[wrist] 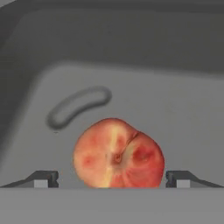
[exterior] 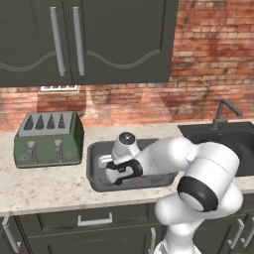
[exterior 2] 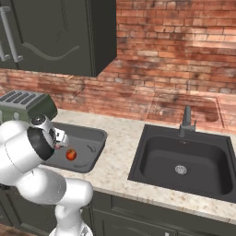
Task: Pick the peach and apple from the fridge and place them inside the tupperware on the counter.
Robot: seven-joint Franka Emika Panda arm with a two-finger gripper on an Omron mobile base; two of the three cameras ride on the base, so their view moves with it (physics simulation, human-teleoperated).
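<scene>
The peach (wrist: 118,154), red-orange with a yellow streak and a crease, lies on the floor of the dark grey tupperware (wrist: 175,105). My gripper (wrist: 113,179) hangs just over it, open. One fingertip (wrist: 43,178) stands on each side of the fruit, with a small gap to its skin. From the right base view the peach (exterior 2: 71,154) sits in the tupperware (exterior 2: 97,138) just below the hand (exterior 2: 59,138). In the left base view the hand (exterior: 119,171) reaches down into the tupperware (exterior: 92,171). The apple and the fridge are out of view.
A green four-slot toaster (exterior: 48,139) stands left of the tupperware. The black sink (exterior 2: 184,161) with its faucet (exterior 2: 186,120) lies to the right. Dark upper cabinets (exterior: 84,39) hang overhead, against a brick wall.
</scene>
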